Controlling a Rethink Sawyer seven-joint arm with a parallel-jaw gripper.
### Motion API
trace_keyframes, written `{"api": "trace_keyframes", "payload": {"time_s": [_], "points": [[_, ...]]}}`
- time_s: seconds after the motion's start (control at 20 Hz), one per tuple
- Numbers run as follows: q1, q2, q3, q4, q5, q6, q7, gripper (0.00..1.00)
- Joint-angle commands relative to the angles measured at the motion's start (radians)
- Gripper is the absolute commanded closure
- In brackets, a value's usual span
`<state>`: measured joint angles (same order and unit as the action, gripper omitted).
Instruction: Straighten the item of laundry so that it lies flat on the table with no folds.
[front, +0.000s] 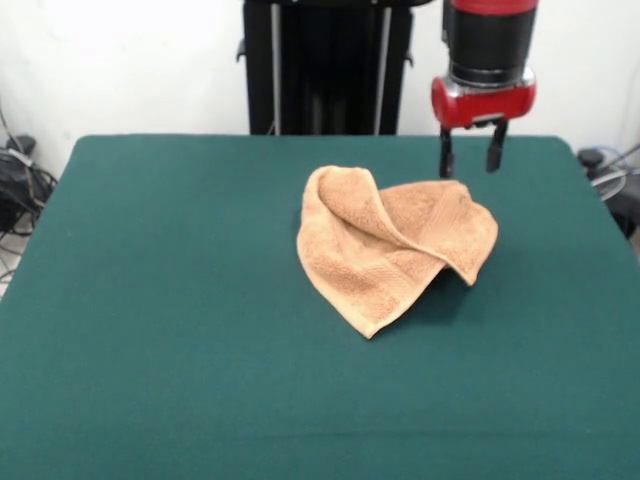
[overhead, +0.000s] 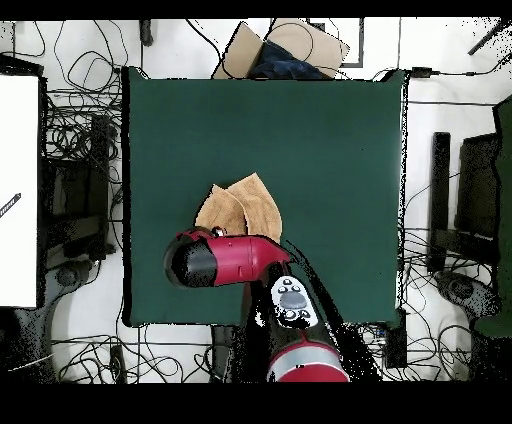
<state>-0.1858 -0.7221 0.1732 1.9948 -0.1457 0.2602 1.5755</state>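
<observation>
A robotics lab: tangled cables (overhead: 75, 130) ring a green table (front: 150, 300) at a pedestal (front: 325, 65).

Green table (front: 150, 300) carries one folded towel (front: 385, 250) (peach-orange, rumpled).

Terry towel (front: 390, 245), matt felt table (front: 150, 300).

wall: plain white (front: 120, 60), behind table
floor: pale, tangled black cables (overhead: 75, 150) around table
cardboard box (overhead: 285, 45): at table's far edge
</observation>
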Motion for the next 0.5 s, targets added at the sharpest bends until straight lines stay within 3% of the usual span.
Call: {"api": "trace_keyframes", "payload": {"time_s": [0.05,0.5], "points": [[0.004,0.065,0.025,-0.091,0.049,0.027,0.159,0.00],[-0.004,0.106,0.034,-0.118,0.049,0.008,0.151,0.00]]}}
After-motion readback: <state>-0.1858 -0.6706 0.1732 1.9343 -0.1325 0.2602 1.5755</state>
